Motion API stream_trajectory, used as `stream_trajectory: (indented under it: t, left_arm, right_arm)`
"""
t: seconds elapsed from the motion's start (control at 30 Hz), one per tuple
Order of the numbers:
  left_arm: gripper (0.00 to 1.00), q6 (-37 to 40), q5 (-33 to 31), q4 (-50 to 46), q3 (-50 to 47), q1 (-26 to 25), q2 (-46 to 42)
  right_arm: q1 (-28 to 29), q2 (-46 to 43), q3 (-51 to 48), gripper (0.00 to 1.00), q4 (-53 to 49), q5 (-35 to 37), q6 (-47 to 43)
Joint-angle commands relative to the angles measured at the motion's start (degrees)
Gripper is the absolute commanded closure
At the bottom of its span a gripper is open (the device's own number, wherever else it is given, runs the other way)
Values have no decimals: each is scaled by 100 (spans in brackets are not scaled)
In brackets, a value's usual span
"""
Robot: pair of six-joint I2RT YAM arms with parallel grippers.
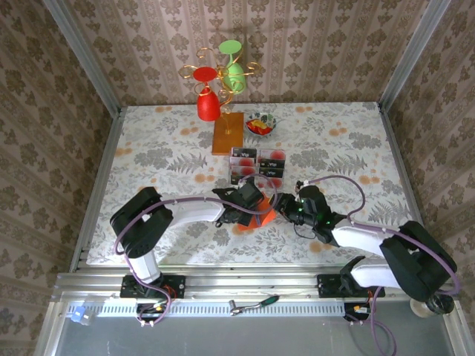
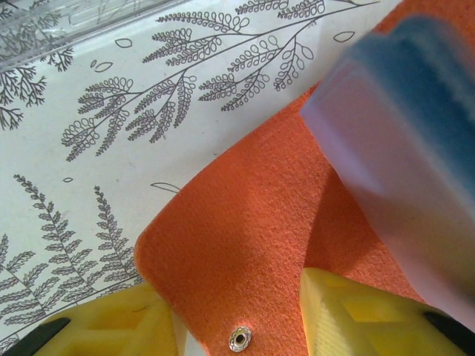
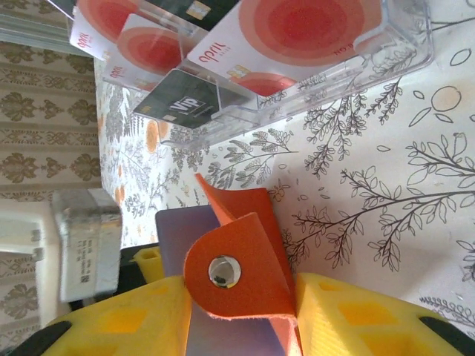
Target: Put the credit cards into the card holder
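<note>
Just on the near side of the tray, toward the arm bases, the orange holder lies on the leaf-print cloth, and both grippers meet over it.

The left gripper reaches in from the tray's near-left. Its yellow fingers stand apart, and the holder's felt fills the gap between them. A metal stud shows low in that gap. Whether those fingers press the felt or merely flank it, I cannot tell.

The right gripper reaches in from the tray's near-right. Its jaws are spread, and the holder's rounded flap sits face-on between them, with a snap at its middle. The flap's edges reach both fingers. Behind the flap, on the side toward the left gripper, a flat lavender sheet stands against a raised orange wall of the holder. What the sheet is cannot be made out.

The cards are in the tray, leaning in its clear slots. Most are pale with red rings, and a black card is marked VIP.

On the tray's far side stands a wooden-based rack hung with a red glass and a green glass. A small bowl sits just beside the rack.
</note>
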Motion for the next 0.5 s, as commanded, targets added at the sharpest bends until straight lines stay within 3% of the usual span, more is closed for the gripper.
stream_trajectory:
  t: [0.0,0.47]
  left_arm:
    - [56,-49,38,-103,71,-41,42]
    - [56,259,-105,-790,787,-30,-33]
  right_arm:
    - [-61,-295,108,57,-660,135,-291]
    - [-66,249,68,68,-373,-29,-392]
